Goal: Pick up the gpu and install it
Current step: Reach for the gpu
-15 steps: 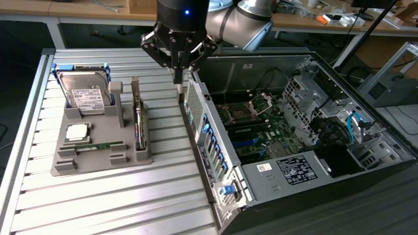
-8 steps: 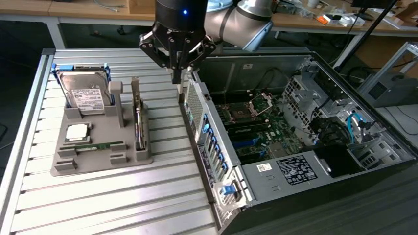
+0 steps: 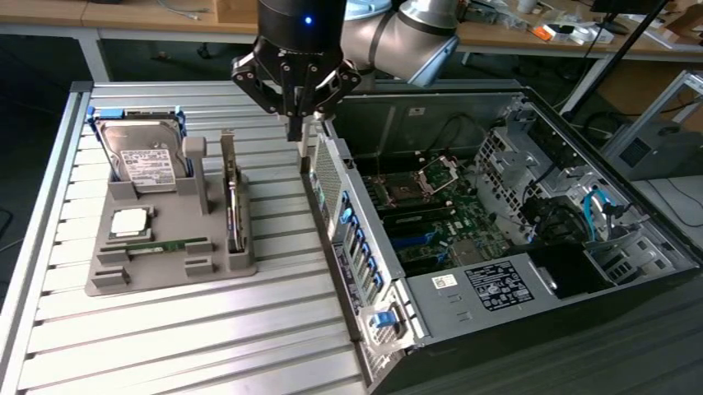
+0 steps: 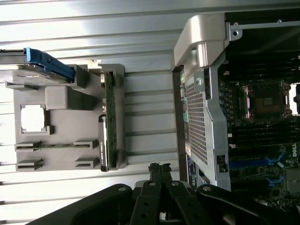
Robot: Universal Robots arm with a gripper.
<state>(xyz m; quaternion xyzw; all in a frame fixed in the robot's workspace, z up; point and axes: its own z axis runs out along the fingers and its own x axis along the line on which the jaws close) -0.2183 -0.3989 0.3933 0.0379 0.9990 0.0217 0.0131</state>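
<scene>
The gpu (image 3: 233, 202) (image 4: 108, 126) stands on edge in a slot of a grey parts holder (image 3: 165, 276) (image 4: 70, 108), along the holder's side nearest the computer. Its dark board is upright and its metal bracket end points away from the exterior camera. The same holder carries a hard drive (image 3: 143, 156) (image 4: 42, 65) upright in a blue-edged bracket, a square processor chip (image 3: 130, 220) (image 4: 33, 118) lying flat, and a thin green memory stick (image 3: 165, 245) (image 4: 56, 145) set on edge.

The end effector (image 3: 295, 123) (image 4: 159, 169) hangs above the gap between the holder and the open computer case (image 3: 495, 230) (image 4: 201, 117), near the case's rear corner. Its fingers are pressed together and hold nothing.

Everything rests on a counter (image 3: 197, 346) (image 4: 93, 33) of ribbed, silvery metal slats that catch bright glare. The case lies on its side on the exterior view's right, motherboard exposed. Behind it run wooden desks (image 3: 143, 16) strewn with cables and small parts, above a dark floor (image 3: 28, 107).
</scene>
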